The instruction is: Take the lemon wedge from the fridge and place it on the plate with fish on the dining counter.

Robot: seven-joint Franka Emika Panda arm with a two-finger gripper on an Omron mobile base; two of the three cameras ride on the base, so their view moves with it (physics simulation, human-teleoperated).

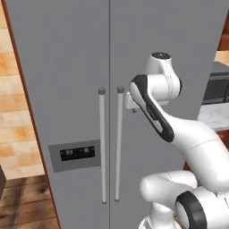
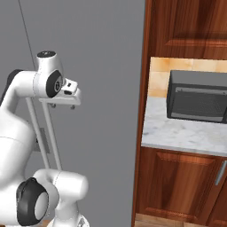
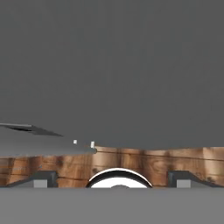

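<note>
Against the closed fridge (image 1: 67, 67), left to right: display panel (image 1: 77, 154), left handle (image 1: 103, 147), right handle (image 1: 119, 143), then my gripper (image 1: 130, 102), level with the top of that right bar, just beside it.

Lemon wedge: I cannot see it; both doors are shut, so presumably inside. Judgement: tiny, light, soft and wet-skinned, likely slippery; pinch across its flat cut faces, gently, or it will squirt free.

Handle: judged stiff, smooth, fixed; take it across its width, near the top end.

Fingers: spread wide, tips (image 3: 43, 179) far apart in the hand view, holding nothing, touching nothing I can confirm.

Right of the fridge: wooden cabinets (image 2: 177, 177), microwave (image 2: 197, 101) on a pale counter.
</note>
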